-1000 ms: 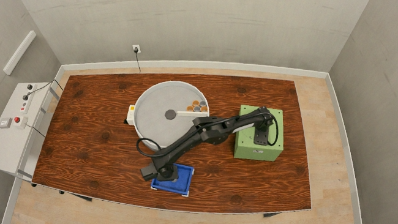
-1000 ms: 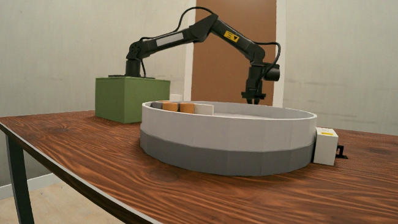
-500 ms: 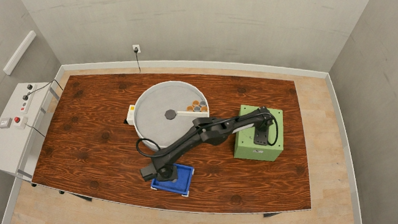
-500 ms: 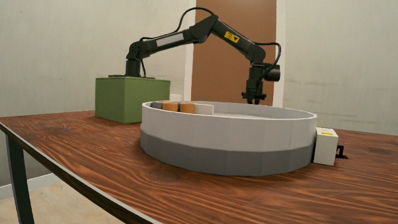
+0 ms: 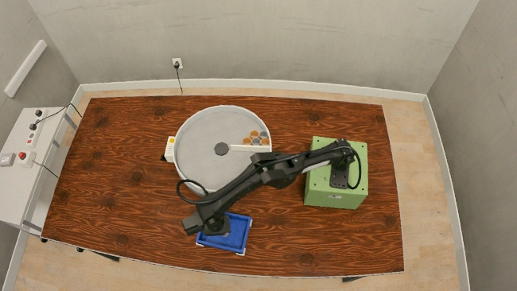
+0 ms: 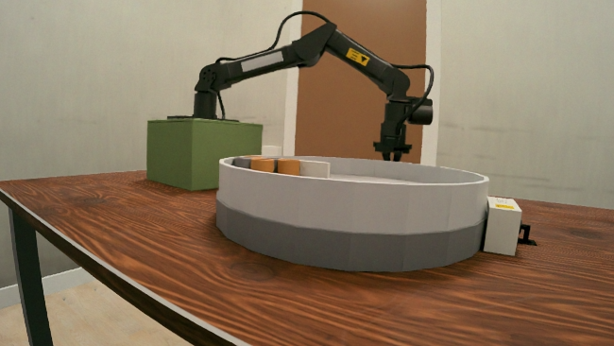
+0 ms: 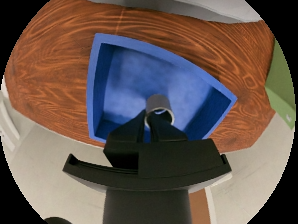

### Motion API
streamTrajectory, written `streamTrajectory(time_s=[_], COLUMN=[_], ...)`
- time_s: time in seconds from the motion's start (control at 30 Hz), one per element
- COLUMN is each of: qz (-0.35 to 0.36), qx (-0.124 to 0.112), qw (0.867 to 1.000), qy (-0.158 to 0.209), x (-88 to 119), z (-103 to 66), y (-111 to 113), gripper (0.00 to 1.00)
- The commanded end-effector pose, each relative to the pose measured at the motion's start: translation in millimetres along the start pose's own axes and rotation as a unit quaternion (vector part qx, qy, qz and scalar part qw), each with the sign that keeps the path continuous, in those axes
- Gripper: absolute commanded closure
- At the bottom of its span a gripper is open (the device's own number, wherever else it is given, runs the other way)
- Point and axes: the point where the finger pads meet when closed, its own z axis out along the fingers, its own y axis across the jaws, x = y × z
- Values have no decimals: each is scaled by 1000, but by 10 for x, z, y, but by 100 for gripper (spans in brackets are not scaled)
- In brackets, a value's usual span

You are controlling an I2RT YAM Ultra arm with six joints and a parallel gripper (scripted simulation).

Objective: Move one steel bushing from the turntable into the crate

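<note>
Gripper point(image 5: 221, 228) point(image 6: 392, 156) point(image 7: 147, 113) is squeezed shut on the wall of one grey steel bushing point(image 7: 159, 101). Both are over the blue crate point(image 5: 239, 234) point(image 7: 150, 62), and the wrist view shows the crate's floor behind the bushing. The crate looks flat, with white guides point(image 5: 240, 253) at the corners that show. The arm hides one corner from the top. On the round turntable point(image 5: 203, 163) point(image 6: 354, 208) point(image 7: 225, 11), two grey bushings point(image 5: 256, 141) and three orange ones point(image 5: 254, 133) sit bunched beside the white bar point(image 5: 250, 148) point(image 6: 315, 169).

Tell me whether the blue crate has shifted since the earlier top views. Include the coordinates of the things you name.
No. The blue crate point(image 5: 241, 234) point(image 7: 187, 62) shows no visible shift in any direction, judged against its white corner guides point(image 5: 241, 253).
</note>
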Motion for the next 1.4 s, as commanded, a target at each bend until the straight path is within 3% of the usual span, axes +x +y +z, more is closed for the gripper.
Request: streamTrajectory(time_s=[0.0,0.67,0.97,1.37], qz=[3,3,3,0], qx=[-16,-16,-25,-17], qw=[1000,1000,1000,1000], qy=[2,2,5,3], x=[-16,-16,-29,-21], z=[-173,-174,-259,-184], y=[113,113,154,88], gripper=[100,100,100,100])
